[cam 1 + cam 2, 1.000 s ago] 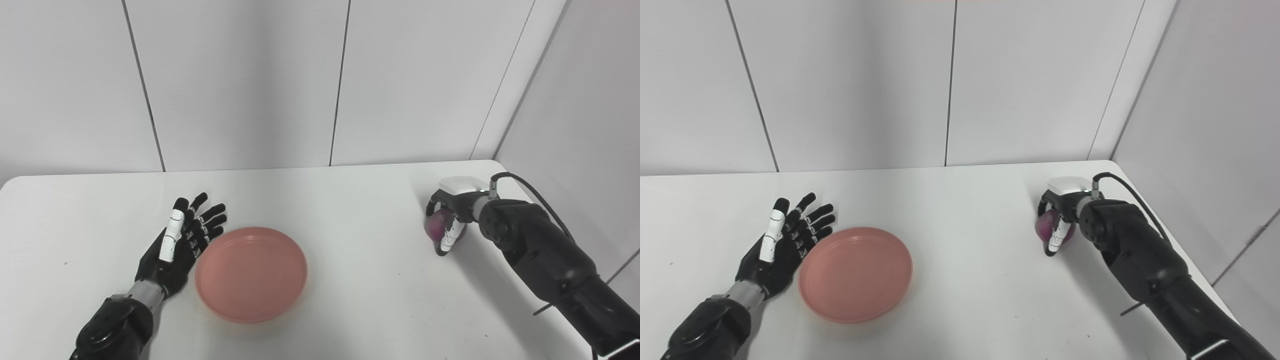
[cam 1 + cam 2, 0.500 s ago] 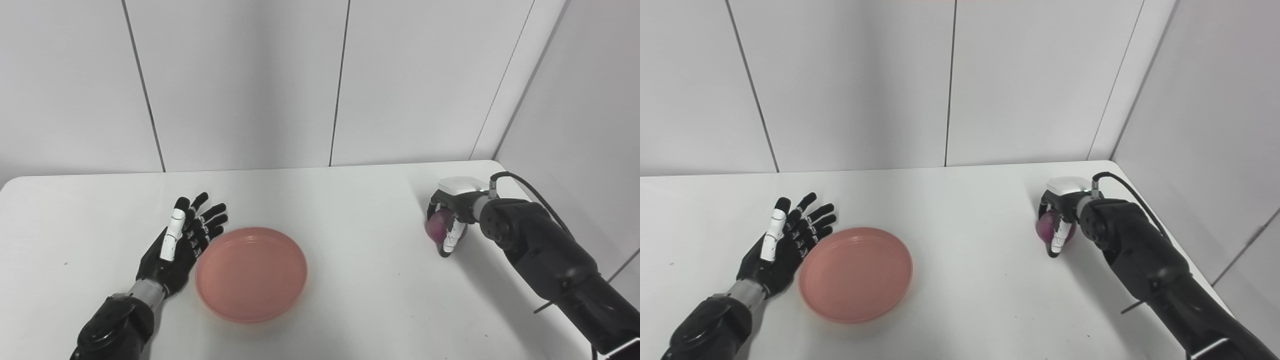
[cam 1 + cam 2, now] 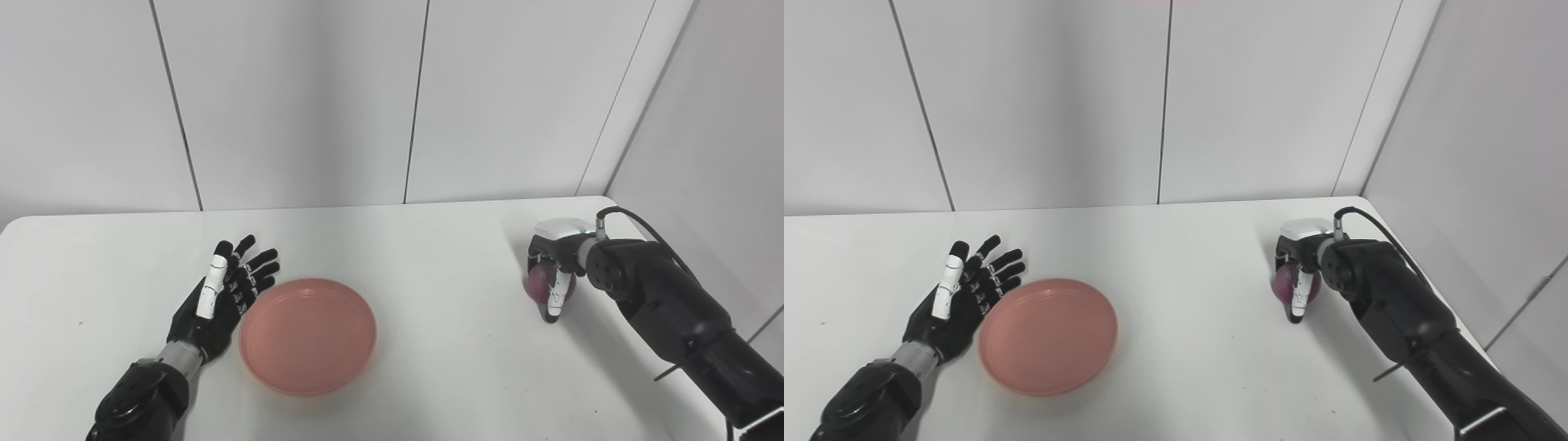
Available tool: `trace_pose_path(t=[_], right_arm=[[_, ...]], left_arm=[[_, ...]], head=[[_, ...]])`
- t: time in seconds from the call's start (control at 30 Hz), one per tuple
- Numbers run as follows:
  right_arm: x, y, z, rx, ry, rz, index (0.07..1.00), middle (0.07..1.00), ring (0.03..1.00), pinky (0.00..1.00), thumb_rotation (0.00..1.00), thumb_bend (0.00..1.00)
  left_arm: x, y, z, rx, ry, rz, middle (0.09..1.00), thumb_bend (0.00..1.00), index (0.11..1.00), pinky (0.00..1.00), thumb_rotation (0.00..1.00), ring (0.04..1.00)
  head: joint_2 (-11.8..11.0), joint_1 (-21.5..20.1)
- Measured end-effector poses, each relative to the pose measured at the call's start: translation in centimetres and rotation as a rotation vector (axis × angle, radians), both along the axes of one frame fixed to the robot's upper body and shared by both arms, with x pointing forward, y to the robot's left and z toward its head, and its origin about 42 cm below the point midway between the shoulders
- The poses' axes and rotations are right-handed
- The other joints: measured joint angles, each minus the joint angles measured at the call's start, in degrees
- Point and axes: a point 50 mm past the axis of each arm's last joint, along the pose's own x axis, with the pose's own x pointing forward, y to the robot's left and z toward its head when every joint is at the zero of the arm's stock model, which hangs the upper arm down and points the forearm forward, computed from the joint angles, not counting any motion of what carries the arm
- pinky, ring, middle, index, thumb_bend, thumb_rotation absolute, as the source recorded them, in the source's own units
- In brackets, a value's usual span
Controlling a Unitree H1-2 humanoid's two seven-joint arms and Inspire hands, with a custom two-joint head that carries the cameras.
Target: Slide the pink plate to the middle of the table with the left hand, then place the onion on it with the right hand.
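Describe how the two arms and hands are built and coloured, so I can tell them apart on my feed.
Both arms are glossy black shells. The left hand is black with a white segment on one finger and a silver-grey wrist ring. The right hand has a white cap on its back, a white finger segment, and a black cable looping from the wrist along the forearm.

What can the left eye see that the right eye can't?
Only the left eye view shows the table's rounded back-left corner; in the right eye view the table runs off the picture's edge there.

Only the right eye view shows a wider stretch of the right wall.

Both show the left hand open beside the pink plate, and the right hand shut on the purple onion near the table's right side.
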Motion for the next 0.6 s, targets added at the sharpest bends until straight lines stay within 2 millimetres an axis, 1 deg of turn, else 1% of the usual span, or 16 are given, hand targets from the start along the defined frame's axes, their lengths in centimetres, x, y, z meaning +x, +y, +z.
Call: trace_pose_path(t=[0.07,0.23,0.3,0.4,0.6], right_arm=[[-0.1,0.4,0.4,0.002,-0.001,0.015,0.499,0.48,0.334,0.23,0.01,0.53],[0.2,1.0,1.7,0.004,-0.023,0.032,0.493,0.484,0.343,0.23,0.01,0.53],[0.4,1.2,2.5,0.005,-0.036,0.037,0.505,0.476,0.328,0.22,0.01,0.52],[0.7,1.4,3.5,0.008,-0.052,0.042,0.494,0.479,0.31,0.21,0.01,0.53],[0.6,2.4,4.4,0.021,-0.07,0.084,0.491,0.482,0.321,0.22,0.01,0.53]], left_arm=[[0.0,0.0,0.0,0.0,0.0,0.001,0.87,0.74,1.0,0.92,0.89,0.881],[0.0,0.0,0.0,0.001,0.0,0.001,0.868,0.74,1.0,0.92,0.89,0.88],[0.0,-0.1,0.0,0.0,0.001,0.001,0.871,0.74,1.0,0.92,0.9,0.881],[0.0,-0.2,0.0,-0.002,0.001,0.0,0.872,0.74,1.0,0.92,0.89,0.885],[0.0,-0.2,0.0,-0.003,0.0,0.001,0.88,0.73,1.0,0.93,0.9,0.894]], head=[[-0.1,0.1],[-0.1,0.2],[-0.2,0.2],[-0.1,0.3],[-0.2,0.4]])
